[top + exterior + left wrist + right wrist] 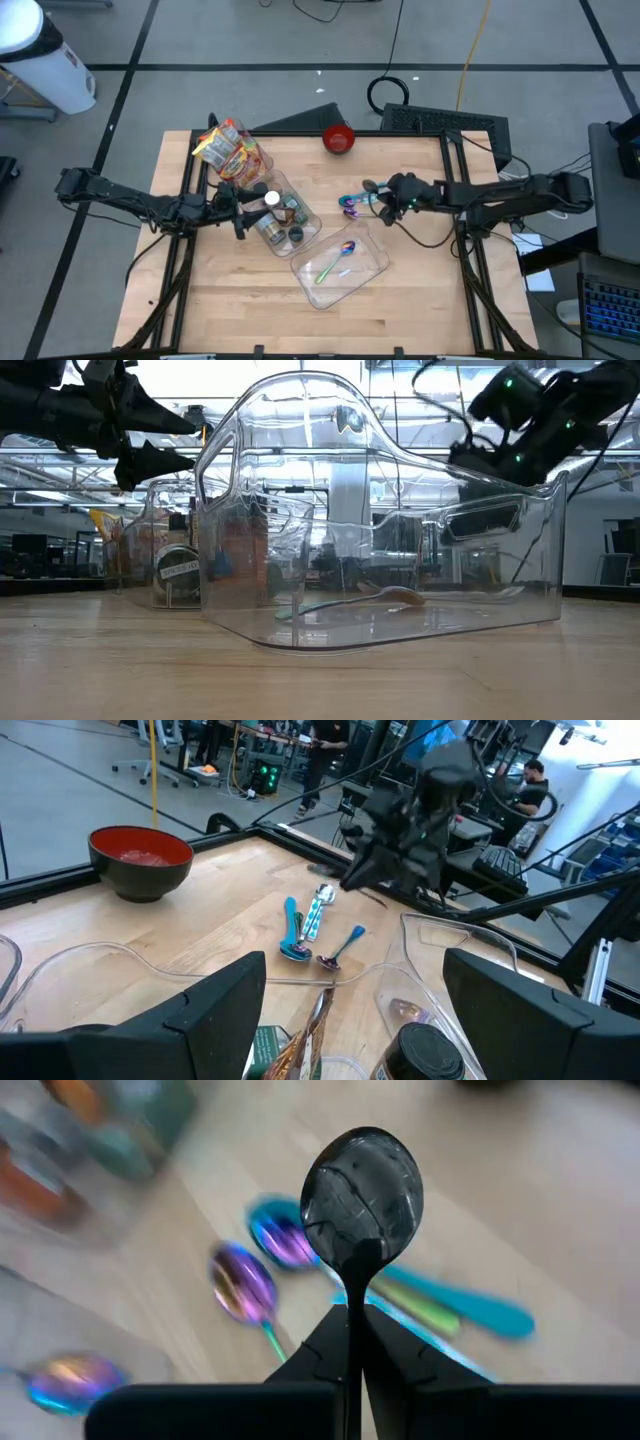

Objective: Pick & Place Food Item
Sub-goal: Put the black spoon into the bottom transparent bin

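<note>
My right gripper (pixel 352 1342) is shut on a dark shiny spoon (pixel 362 1190) and hangs above the table right of centre (pixel 385 196). Under it, several coloured spoons (pixel 262 1270) lie flat on the wood (pixel 352 204). My left gripper (pixel 244 213) stands open and level at the left rim of a clear bin (pixel 285 215) that holds jars; its fingers (pixel 215 1020) touch nothing. A second clear bin (pixel 340 262) nearer the front holds one iridescent spoon (pixel 335 262). A third bin (pixel 235 150) at the far left holds snack bags. My right gripper pinches the spoon's handle (pixel 352 1295) between its two fingers, just behind the bowl. The fingers come from the table's right, slanting down, and lie along the handle. The spoon's bowl (pixel 362 1180) sticks out past the fingertips, lifted clear of the table and the other spoons.
A red bowl (pixel 338 138) stands at the table's far edge, centre. The two clear bins fill the middle of the table. Bare wood lies along the near edge and at the near left. Cables and a dark frame run along the right edge (pixel 460 200).
</note>
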